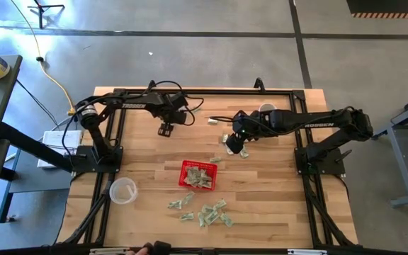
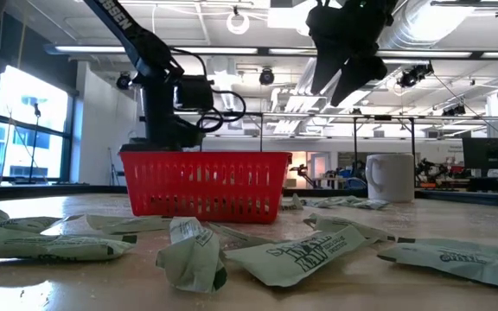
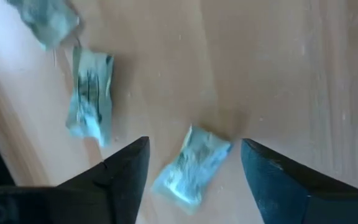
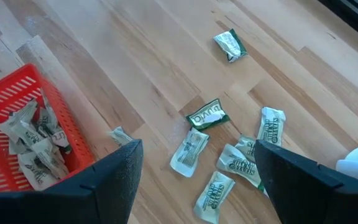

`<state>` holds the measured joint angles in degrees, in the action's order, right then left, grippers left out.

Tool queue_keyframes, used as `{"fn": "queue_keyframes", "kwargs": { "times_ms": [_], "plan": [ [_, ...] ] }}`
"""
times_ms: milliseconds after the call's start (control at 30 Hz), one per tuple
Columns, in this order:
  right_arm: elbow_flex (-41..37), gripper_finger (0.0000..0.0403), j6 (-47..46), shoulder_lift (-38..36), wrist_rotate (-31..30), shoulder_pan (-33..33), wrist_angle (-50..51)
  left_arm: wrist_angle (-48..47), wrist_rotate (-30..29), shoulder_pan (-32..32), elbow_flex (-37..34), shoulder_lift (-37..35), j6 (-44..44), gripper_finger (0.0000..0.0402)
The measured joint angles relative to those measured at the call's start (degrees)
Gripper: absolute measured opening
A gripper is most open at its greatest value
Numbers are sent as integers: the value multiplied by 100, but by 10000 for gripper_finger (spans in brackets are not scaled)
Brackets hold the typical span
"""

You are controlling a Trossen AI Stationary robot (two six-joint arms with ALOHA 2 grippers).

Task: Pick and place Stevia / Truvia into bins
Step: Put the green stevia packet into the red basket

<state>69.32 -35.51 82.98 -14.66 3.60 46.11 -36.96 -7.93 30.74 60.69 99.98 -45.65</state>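
The red mesh basket (image 1: 198,175) sits mid-table and holds several pale green sachets (image 4: 33,140). More sachets lie flat in a cluster near the table's near edge (image 1: 205,212), and another group (image 4: 229,158) lies to the right of the basket. My right gripper (image 4: 197,186) is open and hovers well above that right-hand group (image 1: 235,145); in the low view it hangs high above the table (image 2: 340,82). My left gripper (image 3: 194,180) is open over the far left part of the table (image 1: 165,129). Its fingers stand on either side of one sachet (image 3: 191,165) without touching it.
A clear plastic cup (image 1: 122,190) stands left of the basket. A white mug (image 1: 266,108) stands near the far edge, behind my right gripper. Loose sachets lie near the far edge (image 1: 213,122). Two more lie beside my left gripper (image 3: 91,93).
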Motion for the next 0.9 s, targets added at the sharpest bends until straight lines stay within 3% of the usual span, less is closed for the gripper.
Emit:
{"fn": "queue_keyframes", "kwargs": {
  "times_ms": [433, 700, 900],
  "plan": [
    [0, 298, -6, 0, -1, 0, 58, -369, -14, 101, 27, 455, 155, 161],
    [0, 298, 4, 0, -2, 0, 90, -1144, -140, 28, 278, 479, 947, 24],
    [0, 298, 161, 0, 21, -70, 90, -2027, -79, -424, 1022, 486, 1699, 39]
  ]
}}
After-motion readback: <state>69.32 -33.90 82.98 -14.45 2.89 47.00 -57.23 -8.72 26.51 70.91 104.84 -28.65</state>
